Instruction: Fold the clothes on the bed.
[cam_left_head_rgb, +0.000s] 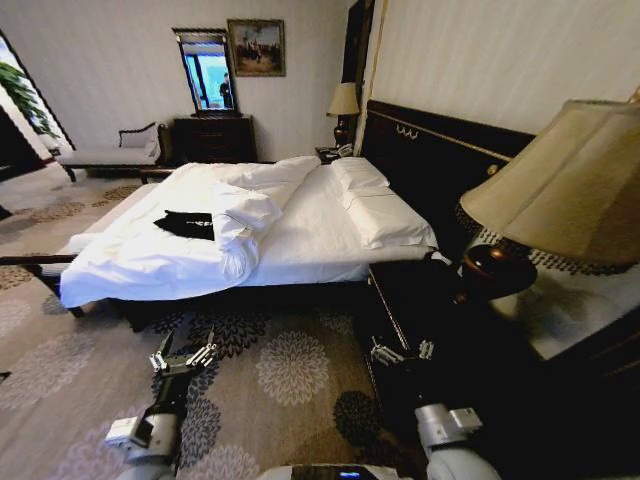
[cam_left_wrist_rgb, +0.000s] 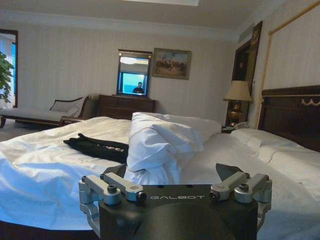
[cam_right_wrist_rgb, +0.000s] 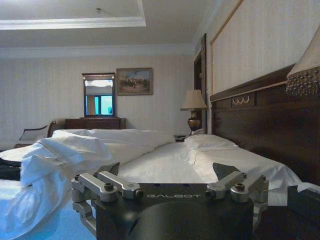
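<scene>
On the patterned carpet short of the bed, items listed left to right.

1. Left tool: held low over the carpet, well apart from the bed; fingers spread wide, holding nothing.
2. Black T-shirt: lies on the near-left part of the bed, flat but rumpled, small pale lettering just legible from the left wrist view. Touches the bunched duvet on its right side.
3. White duvet: heaped in a ridge running across the middle of the mattress, beside the shirt and possibly overlapping its edge; cannot tell.
4. Right tool: low beside the bedside cabinet, fingers wide, empty.
5. Table lamp: stands on that cabinet, close to the right arm.

Step in hand, judged: approach; folding not yet begun. To do it well, the base should close squarely on the shirt's side of the bed, both arms reaching together, right arm kept off the lamp, and shirt alone pinched, not bedding.
</scene>
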